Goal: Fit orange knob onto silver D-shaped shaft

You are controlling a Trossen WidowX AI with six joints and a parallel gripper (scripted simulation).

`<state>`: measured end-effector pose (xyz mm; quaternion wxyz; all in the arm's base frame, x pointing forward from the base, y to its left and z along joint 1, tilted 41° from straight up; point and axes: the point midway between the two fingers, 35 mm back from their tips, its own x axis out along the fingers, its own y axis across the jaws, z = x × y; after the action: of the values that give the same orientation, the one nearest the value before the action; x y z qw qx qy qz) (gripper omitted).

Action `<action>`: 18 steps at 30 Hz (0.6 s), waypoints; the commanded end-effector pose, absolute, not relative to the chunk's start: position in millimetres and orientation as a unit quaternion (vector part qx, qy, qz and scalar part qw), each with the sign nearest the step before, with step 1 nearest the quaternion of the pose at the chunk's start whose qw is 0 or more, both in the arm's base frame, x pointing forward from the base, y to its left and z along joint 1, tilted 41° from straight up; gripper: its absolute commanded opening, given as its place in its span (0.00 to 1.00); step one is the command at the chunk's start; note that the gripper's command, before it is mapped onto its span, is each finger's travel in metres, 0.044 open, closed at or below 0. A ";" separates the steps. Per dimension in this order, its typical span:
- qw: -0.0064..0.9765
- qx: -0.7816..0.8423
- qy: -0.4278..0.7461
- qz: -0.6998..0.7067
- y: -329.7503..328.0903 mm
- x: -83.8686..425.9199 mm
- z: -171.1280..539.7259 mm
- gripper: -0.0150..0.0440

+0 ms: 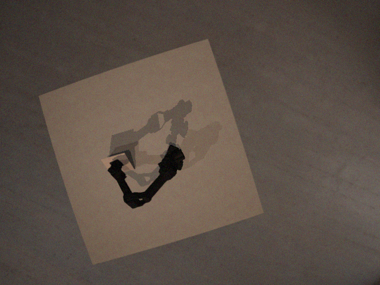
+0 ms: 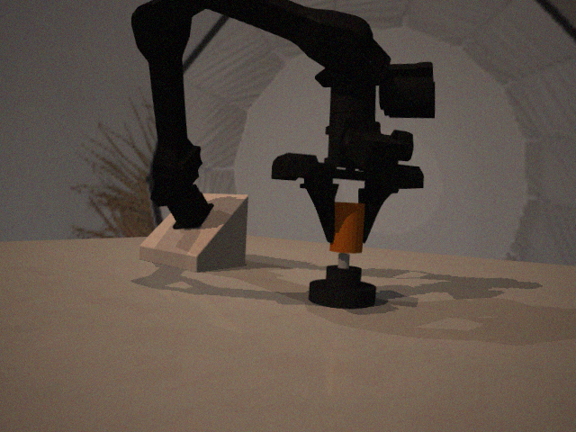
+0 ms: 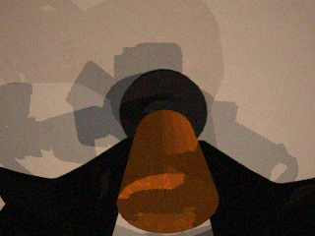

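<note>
My gripper [image 2: 346, 234] [image 3: 164, 146] is shut on the orange knob [image 2: 346, 228] [image 3: 167, 173] and holds it upright. The knob hangs straight above the black round pedestal [image 2: 342, 290] [image 3: 161, 93]. A short piece of the silver shaft [image 2: 343, 261] shows between the knob's underside and the pedestal's hub. I cannot tell whether the shaft's tip is inside the knob's hole. In the wrist view the knob covers the shaft and the near part of the pedestal. In the overhead view the arm [image 1: 171, 161] hides the knob and the pedestal.
The arm's base stands on a pale wedge-shaped block [image 2: 204, 241] [image 1: 105, 161] to the left of the pedestal. Everything rests on a square beige table [image 1: 92, 116] [image 2: 139, 353] surrounded by grey floor [image 1: 306, 122].
</note>
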<state>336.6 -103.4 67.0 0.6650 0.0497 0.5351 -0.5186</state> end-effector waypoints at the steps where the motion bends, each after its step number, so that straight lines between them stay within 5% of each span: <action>1: 0.663 0.070 0.517 -0.536 -104.0 336.8 65.9 0.25; 18: 0.663 0.070 0.517 -0.536 -105.7 335.1 64.3 0.25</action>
<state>335.0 -104.5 64.0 0.6625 0.0696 0.5200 -0.5347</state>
